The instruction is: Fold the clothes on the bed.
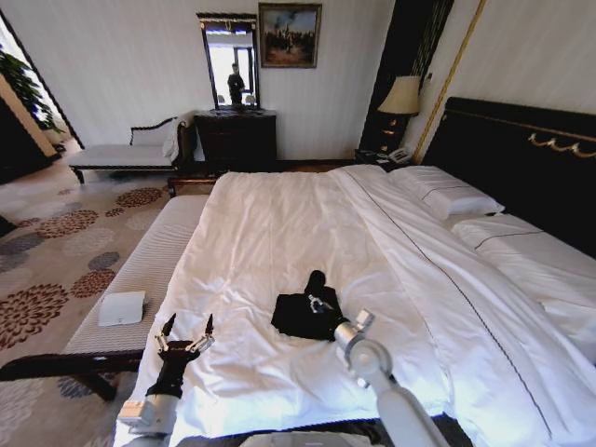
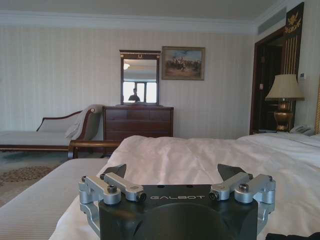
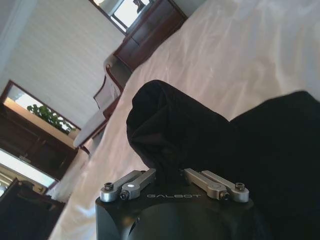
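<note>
We see the black T-shirt (image 1: 307, 312) partly folded near the foot of the bed (image 1: 279, 223). Our right gripper (image 1: 321, 305) is clenched on its cloth; our left gripper (image 1: 188, 328) hovers released beside it.

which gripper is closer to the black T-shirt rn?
Right. The right gripper is on the black T-shirt, fingers shut on a raised fold. The left gripper hovers open over the bed near its foot edge, apart from the shirt, on its left.

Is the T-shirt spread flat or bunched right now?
Neither: the T-shirt is a partly folded rectangle, one part lifted in the right gripper.
</note>
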